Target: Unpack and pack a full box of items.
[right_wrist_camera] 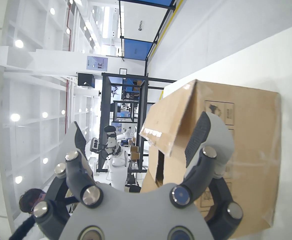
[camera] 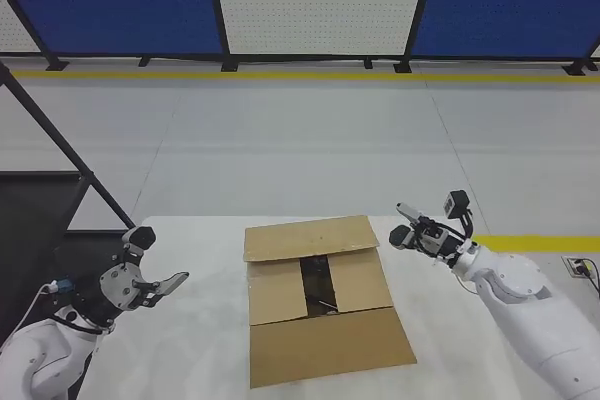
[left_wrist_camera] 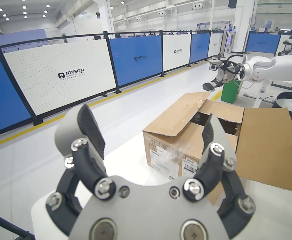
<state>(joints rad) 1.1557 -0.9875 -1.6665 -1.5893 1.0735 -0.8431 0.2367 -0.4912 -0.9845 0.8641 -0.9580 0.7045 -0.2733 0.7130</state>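
While L claw & R claw gape, box sits btwn.

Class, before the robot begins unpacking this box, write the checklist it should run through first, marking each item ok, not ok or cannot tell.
1. Left gripper open and empty: ok.
2. Right gripper open and empty: ok.
3. Outer flaps of the box folded back: ok.
4. Inner flaps clear of the opening: not ok; they lie inward, leaving a narrow gap.
5. Items identifiable through the gap: cannot tell; only dark shapes show.
6. Bare table beside the box for unloading: ok.
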